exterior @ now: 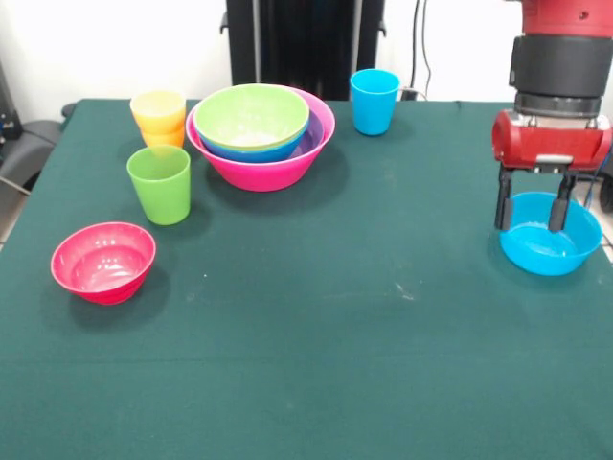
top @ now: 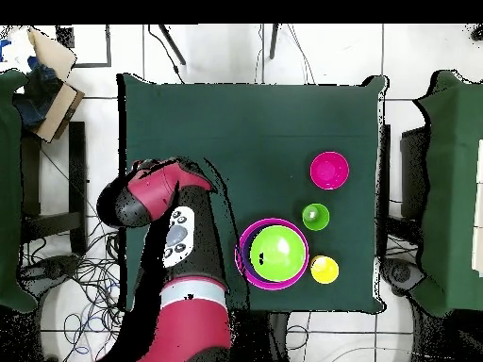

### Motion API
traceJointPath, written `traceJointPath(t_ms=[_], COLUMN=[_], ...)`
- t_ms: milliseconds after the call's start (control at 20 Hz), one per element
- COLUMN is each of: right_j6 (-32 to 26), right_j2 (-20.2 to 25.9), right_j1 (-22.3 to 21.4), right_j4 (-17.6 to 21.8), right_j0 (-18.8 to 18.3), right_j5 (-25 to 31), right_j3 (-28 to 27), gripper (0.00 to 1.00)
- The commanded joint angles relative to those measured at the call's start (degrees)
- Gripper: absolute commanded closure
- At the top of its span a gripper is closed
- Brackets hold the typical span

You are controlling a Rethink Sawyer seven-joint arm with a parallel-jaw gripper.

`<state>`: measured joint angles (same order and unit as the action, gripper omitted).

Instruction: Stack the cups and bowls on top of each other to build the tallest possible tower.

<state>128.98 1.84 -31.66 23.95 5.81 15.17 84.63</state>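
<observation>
Front view: my end effector [exterior: 535, 213], fingers apart, hangs above the light blue bowl [exterior: 550, 245] (well apart from the tower [exterior: 261, 136]); a thin rim grip could slip.

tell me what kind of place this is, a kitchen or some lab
Most likely a robotics lab, not a kitchen. A red robot arm works at a table under green cloth, loose cables trail over the tiled floor, and the plastic bowls and cups look like test props.
</observation>
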Motion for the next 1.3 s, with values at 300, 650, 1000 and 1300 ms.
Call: traceJointPath(t_ms=[300,650,1000,1300], right_j6=[0.04,3.72,5.36,5.86], right_j2=[2.43,-2.29,-7.34,-11.61], right_j1=[-1.10,1.99,4.99,9.84], right_j4=[3.33,4.47,3.93,1.47], right_j0=[2.66,6.11,9.51,12.49], right_j5=[0.37,-6.76,-14.58,-20.38], right_j3=[8.84,10.39,12.31,11.40], gripper=[0.00,0.00,0.00,0.00])
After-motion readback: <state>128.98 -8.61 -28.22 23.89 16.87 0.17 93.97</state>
